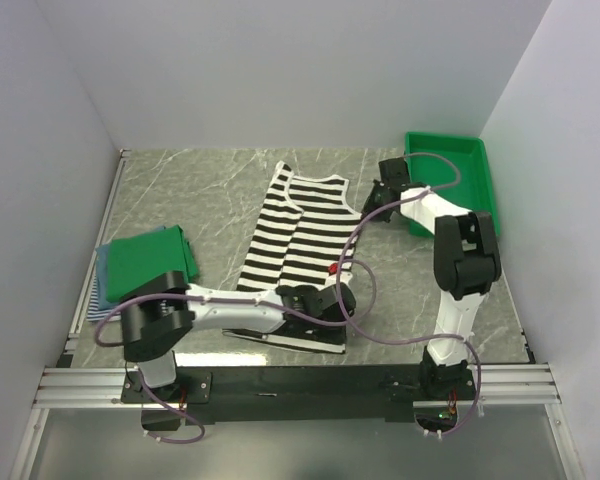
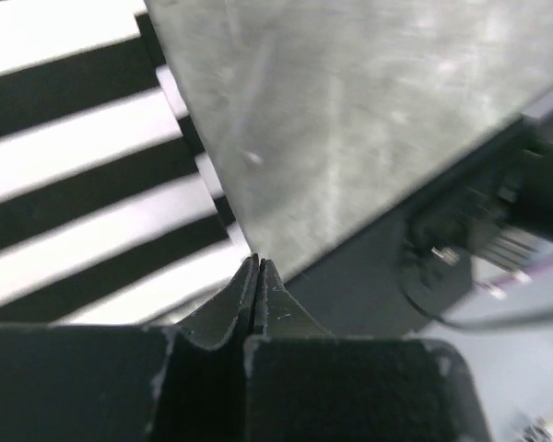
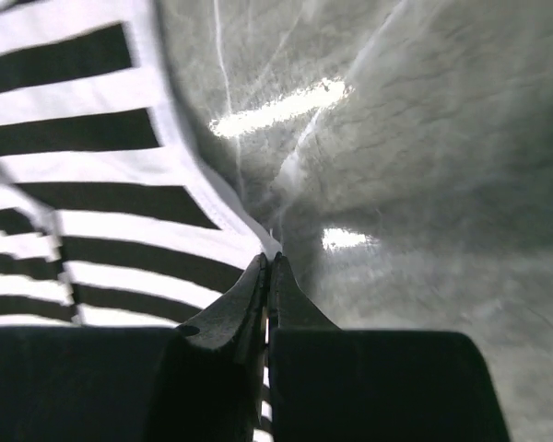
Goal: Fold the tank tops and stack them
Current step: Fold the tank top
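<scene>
Striped cloth is the open item. The black-and-white striped tank top (image 1: pixel 295 235) lies, its left side already folded inward, at the centre of the table (image 1: pixel 200 190), with its straps toward the far side and its hem toward the near edge. At the left of the table I see a stack. The green tank top (image 1: pixel 150 258) sits folded on top, and the edges of the solid blue tank top (image 1: pixel 102 258) and the blue-white striped tank top (image 1: pixel 98 300) show beneath it. I judge three garments done and one left to fold and place on that stack. The left gripper (image 1: pixel 330 300) is at the near right corner of the hem. In its wrist view the jaws are pressed together and the cloth edge runs straight into the fingertips, so I read this as a pinch on the hem. The right gripper (image 1: pixel 380 192) is at the far right, by the shoulder strap. Its jaws are likewise clamped, and the white-bound edge of the cloth enters between them. Both grips fall on the right side of the garment, which I take as the start of a lengthwise fold toward the left. The garment lies mostly flat, with slight rippling along its right edge in the right wrist view. The green bin (image 1: pixel 450 160) stands at the far right, apart from the cloth.
</scene>
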Available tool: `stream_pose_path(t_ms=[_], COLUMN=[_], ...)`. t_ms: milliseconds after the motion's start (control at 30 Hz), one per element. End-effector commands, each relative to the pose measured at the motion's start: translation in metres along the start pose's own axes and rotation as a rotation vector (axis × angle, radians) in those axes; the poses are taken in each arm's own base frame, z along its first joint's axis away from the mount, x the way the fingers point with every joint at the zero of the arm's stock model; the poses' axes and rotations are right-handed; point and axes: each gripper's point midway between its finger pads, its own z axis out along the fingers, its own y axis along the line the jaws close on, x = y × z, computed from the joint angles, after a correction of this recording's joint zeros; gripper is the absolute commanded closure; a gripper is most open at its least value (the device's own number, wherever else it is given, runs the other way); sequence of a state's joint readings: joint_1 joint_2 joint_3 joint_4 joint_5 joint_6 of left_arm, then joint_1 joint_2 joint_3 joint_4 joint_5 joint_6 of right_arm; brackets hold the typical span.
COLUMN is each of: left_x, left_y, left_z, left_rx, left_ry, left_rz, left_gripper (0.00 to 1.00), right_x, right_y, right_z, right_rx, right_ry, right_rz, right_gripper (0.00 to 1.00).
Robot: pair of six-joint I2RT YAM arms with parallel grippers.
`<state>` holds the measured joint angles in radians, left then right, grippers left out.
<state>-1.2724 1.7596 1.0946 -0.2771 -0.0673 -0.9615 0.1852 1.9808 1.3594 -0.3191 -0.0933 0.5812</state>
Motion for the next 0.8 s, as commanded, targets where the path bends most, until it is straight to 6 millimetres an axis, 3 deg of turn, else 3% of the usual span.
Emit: stream_pose_path(t_ms=[0,167,333,400,433,567,633,767], left_x=[-0.019,-0.025,-0.03,-0.031,-0.034,-0.03,-0.034,-0.027], left_y=[-0.034,-0.015,0.006,0.004,-0.002,-0.016,-0.028,-0.03], left_z=[-0.034,-0.053,-0.06,-0.057,-0.055,-0.028,-0.023,-0.004], left_rx=[0.172,0.145,0.15,0.158,0.171,0.164,0.163,0.127], left_ry=[-0.098,-0.153,-0.181,-0.179,-0.183,-0.127,-0.125,-0.088], left_rz=[0.003,-0.041,-0.11,-0.088,-0.08,-0.015,0.007,0.029], left_gripper=[0.99,1.0,0.99,0.92,0.84,0.65,0.56,0.5], right_x=[-0.038,-0.043,-0.042,-0.042,-0.04,-0.033,-0.028,-0.024], right_y=[0.008,0.02,0.04,0.042,0.04,0.03,0.025,0.019], right_z=[-0.041,-0.057,-0.054,-0.047,-0.043,-0.036,-0.034,-0.034], right_rx=[-0.013,-0.042,-0.045,-0.036,-0.03,-0.001,0.005,0.01], right_ry=[-0.142,-0.159,-0.15,-0.14,-0.129,-0.12,-0.113,-0.112], right_rz=[-0.026,-0.04,-0.064,-0.066,-0.065,-0.071,-0.071,-0.072], right_gripper=[1.0,1.0,1.0,1.0,1.0,1.0,1.0,1.0])
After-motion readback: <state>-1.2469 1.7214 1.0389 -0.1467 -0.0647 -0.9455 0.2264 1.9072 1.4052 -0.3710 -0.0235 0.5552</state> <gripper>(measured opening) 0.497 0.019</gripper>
